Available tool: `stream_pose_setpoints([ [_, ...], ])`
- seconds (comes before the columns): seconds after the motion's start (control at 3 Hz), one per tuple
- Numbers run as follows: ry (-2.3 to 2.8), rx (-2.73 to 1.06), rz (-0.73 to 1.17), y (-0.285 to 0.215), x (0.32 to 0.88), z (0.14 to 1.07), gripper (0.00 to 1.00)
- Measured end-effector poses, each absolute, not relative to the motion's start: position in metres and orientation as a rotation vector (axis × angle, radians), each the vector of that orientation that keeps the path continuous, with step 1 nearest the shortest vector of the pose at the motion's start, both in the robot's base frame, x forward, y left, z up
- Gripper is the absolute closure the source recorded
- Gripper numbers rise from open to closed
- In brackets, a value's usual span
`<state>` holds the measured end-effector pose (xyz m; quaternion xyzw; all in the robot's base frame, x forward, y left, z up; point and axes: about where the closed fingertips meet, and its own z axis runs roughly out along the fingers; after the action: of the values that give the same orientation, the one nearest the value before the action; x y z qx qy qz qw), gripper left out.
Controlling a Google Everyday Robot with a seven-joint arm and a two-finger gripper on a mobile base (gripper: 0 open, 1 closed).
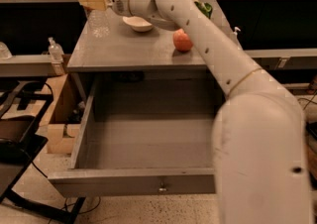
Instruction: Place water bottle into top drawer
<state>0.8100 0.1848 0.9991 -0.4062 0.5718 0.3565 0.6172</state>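
Observation:
The water bottle [98, 20] is clear with a white cap and is held above the back left corner of the grey cabinet top [129, 52]. My gripper [92, 1] reaches in from the right and its tan fingers [94, 2] are closed across the bottle's upper body. The bottle's base is off the top. The top drawer [133, 183] is pulled wide open below and is empty inside. Its small metal knob [162, 187] shows on the front panel.
A white bowl [138, 24], a red apple [183, 40] and a green bag [203, 8] are on the cabinet top. A small nozzle-topped bottle [55, 52] stands on a shelf to the left. A cardboard box [58, 119] sits left of the drawer. My arm [257, 134] covers the drawer's right side.

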Motion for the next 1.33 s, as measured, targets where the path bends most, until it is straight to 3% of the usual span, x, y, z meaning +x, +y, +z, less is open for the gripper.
stream_pose_setpoints([
  [0.67, 1.280, -0.921, 0.782, 0.127, 0.713, 1.032, 1.00],
  [1.33, 1.399, -0.954, 0.752, 0.095, 0.655, 0.918, 1.00],
])
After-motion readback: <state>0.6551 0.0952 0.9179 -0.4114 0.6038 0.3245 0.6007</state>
